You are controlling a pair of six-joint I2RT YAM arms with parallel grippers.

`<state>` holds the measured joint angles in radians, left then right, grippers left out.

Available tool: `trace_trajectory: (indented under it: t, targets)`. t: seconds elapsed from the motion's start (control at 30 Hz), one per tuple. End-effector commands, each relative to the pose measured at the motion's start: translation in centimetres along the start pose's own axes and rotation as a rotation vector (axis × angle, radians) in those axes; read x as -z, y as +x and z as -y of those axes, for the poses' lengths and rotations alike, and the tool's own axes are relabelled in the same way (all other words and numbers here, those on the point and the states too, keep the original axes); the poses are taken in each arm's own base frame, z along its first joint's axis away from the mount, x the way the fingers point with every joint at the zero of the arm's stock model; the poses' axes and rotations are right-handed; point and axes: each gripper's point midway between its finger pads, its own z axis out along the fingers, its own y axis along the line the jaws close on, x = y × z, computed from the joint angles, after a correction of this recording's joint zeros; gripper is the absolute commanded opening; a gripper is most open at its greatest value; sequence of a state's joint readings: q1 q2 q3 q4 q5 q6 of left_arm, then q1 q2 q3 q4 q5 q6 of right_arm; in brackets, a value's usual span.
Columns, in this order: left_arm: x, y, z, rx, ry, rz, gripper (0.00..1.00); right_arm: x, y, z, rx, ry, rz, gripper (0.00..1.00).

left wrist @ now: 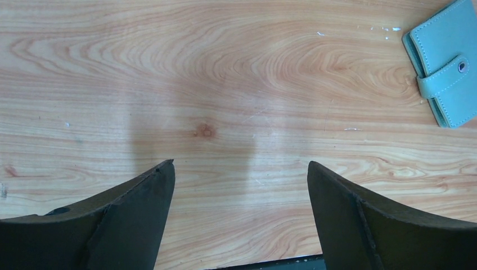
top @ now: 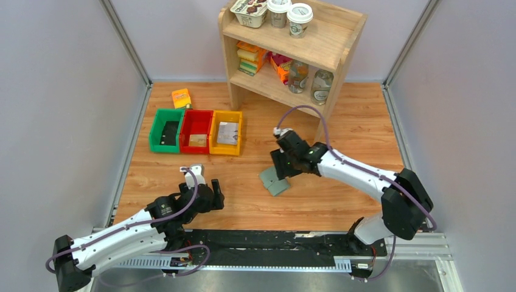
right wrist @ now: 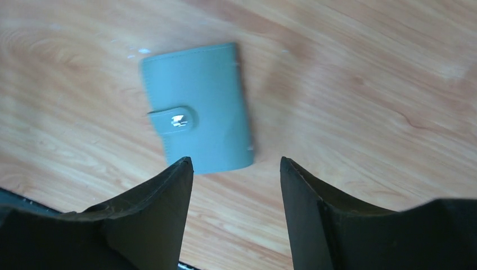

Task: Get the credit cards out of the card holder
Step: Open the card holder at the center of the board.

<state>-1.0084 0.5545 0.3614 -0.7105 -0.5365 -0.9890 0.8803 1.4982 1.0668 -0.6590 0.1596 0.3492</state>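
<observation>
– Where's the card holder (right wrist: 197, 101)?
– Flat on the worktop (top: 341, 201), about the middle, folded shut. It's sage-green and leathery-looking, a rounded rectangle with stitching along the edge. A small tab (right wrist: 173, 120) wraps over from one side and is pressed onto the face with a shiny metal stud.
– Any cards showing?
– Only the outer cover is in sight.
– And the arms?
– The right pincer (right wrist: 235, 163) hangs right over it, its two dark, wedge-shaped fingers spread apart. From its wrist camera, the near end of the holder sits in the gap between them, a bit blurred. Whether the tips touch the cover I cannot tell.
– The other one?
– The left pincer (left wrist: 241, 164) is well off to the left, low over the wood, fingers likewise wide apart. The holder shows only at the far right corner of its view.
– What's the worktop like?
– Warm wood-grain board, with swirls, a knot and a few white flecks.
– Anything else about?
– Three plastic bins in a row further back: a green bin (top: 166, 131), a red bin (top: 196, 131) and a yellow bin (top: 226, 132). An orange packet (top: 181, 98) lies behind the green one. There's also a pale wooden shelf unit (top: 331, 33) carrying jars (top: 321, 86) and cups (top: 299, 18).
</observation>
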Motion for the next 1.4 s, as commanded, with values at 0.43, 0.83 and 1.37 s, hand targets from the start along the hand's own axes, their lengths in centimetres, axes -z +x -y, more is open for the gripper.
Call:
trace_trajectory:
  t: [0.43, 0.83, 1.37]
  targets:
    - [-0.5, 1.9, 0.1, 0.085, -0.008, -0.064, 0.89, -4.1, 2.4, -1.8, -0.305, -0.415, -0.07, 0.5]
    - [0.1, 1.3, 1.7, 0.189, 0.176, 0.004, 0.93, -4.7, 2.9, -5.4, -0.248, -0.459, -0.091, 0.43]
    - [-0.5, -5.7, 8.3, 0.104, 0.289, 0.204, 0.98, -5.1, -1.4, 0.4, -0.594, -0.393, 0.085, 0.45]
